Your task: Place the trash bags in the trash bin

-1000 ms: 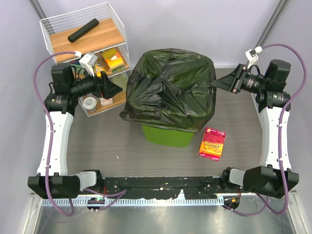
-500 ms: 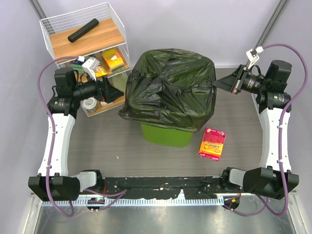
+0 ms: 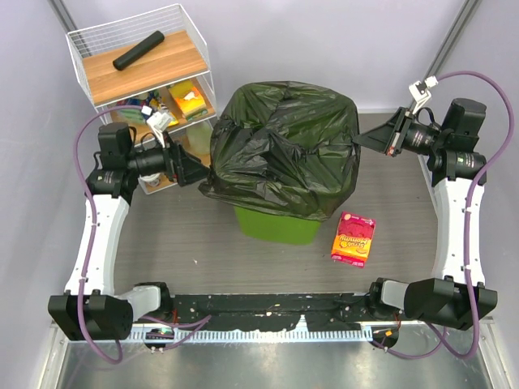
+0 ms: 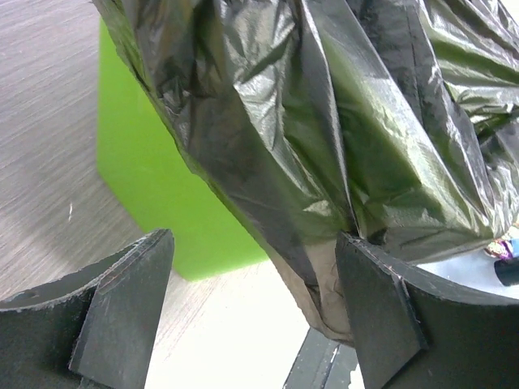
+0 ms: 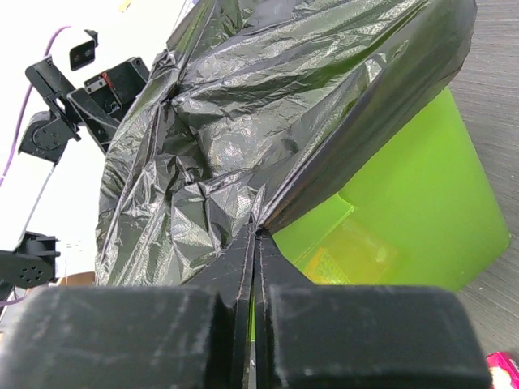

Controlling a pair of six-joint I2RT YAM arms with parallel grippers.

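table (image 3: 162,235): no change since a second ago. rack (image 3: 142,69) at far left is untouched.

bag (image 3: 284,146): draped over the bin (image 3: 276,228), covering its mouth and hanging down past the rim on all sides. only the bin's lower near wall shows green from above. overall shape is much as it was a second ago (whether any film sits down inside the bin is hidden).

left gripper (image 3: 197,168): has swung away from the rack and in toward the bag's left skirt. jaws are spread wide and hold nothing. in the wrist view the hanging film lies between the two fingers, just touching the right-hand one.

right gripper (image 5: 255,243): this is the main change. the jaws were apart a second ago and are now closed tight, with a fold of bag film pinched at the tips by the bin's right edge.

meaning: one side of the bag is secured and the other is lined up for a grasp. judgement: with both edges held, the film can be worked over the rim or down into the bin. task is still early.

packet (image 3: 353,238): on the table right of the bin, unmoved.
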